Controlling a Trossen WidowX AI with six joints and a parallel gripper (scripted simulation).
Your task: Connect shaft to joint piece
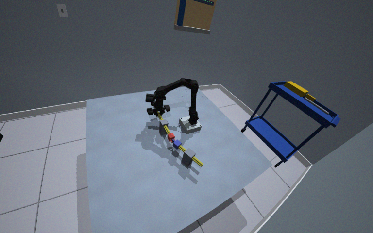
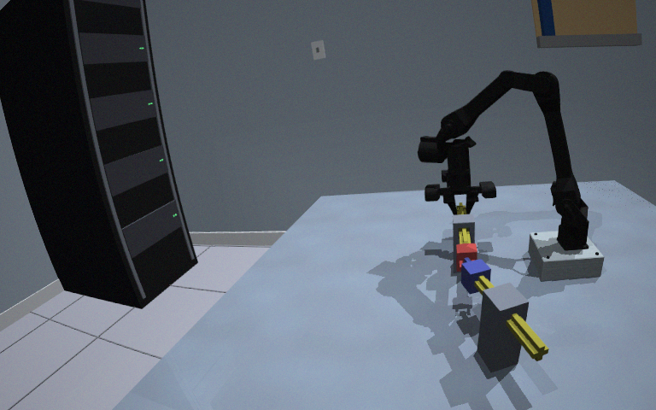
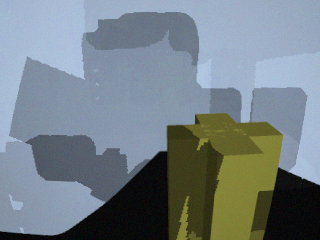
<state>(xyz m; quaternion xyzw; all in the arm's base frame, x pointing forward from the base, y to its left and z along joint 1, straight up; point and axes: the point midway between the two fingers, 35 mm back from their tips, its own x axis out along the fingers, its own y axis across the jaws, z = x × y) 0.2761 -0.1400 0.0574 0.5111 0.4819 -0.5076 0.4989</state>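
My gripper [image 1: 158,112] [image 2: 461,210] [image 3: 196,162] is shut on the outer end of the second yellow shaft [image 1: 167,129] [image 2: 464,236] [image 3: 245,185], behind the far grey block [image 1: 163,123] [image 2: 463,219]. This cross-shaped shaft runs through that block towards the red joint piece [image 1: 171,136] [image 2: 465,253] and meets its rear side in view. Whether its tip is inside the opening is hidden. The red piece is hinged to the blue piece [image 1: 177,143] [image 2: 476,274], on the end of the first yellow shaft [image 1: 197,161] [image 2: 527,336], held in the near grey block [image 1: 189,153] [image 2: 495,333].
The arm's pale base [image 1: 190,127] [image 2: 571,266] stands right of the shafts. A blue cart [image 1: 270,137] stands beyond the table's right side in the top view. A black rack [image 2: 53,159] stands left of the table in the exterior view.
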